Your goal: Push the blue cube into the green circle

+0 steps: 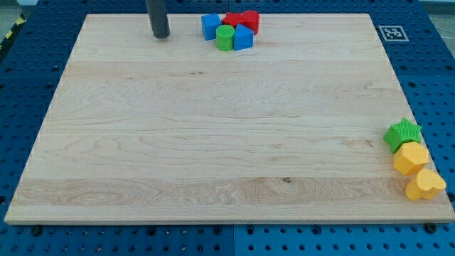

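A blue cube (210, 25) sits near the view's top edge of the wooden board (213, 142), at the left end of a tight cluster. The green circle (225, 38), a short cylinder, stands just right of and below it, touching or nearly touching. Another blue block (243, 38) lies right of the green circle. Two red blocks (242, 20) lie behind them. My tip (161, 35) rests on the board to the left of the blue cube, with a clear gap between them.
At the view's right edge, near the bottom, a green star (402, 133), a yellow hexagon-like block (411, 158) and a yellow heart (425, 184) stand in a column. A marker tag (392, 33) sits off the board's top right corner.
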You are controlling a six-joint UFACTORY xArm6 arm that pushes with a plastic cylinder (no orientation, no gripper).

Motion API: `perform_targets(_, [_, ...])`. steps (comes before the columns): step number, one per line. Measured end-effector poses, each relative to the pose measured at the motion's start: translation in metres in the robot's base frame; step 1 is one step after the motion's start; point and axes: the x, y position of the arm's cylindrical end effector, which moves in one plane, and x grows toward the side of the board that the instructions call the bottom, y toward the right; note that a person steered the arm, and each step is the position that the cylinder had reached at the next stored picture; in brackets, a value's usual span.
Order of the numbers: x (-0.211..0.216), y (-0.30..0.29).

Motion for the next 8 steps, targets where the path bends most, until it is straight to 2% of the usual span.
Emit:
perform_targets(1, [-0.034, -0.003])
perform_targets(2, [-0.038, 0.017])
perform_targets(6, [-0.036, 0.077])
perform_targets(8, [-0.004, 0.09])
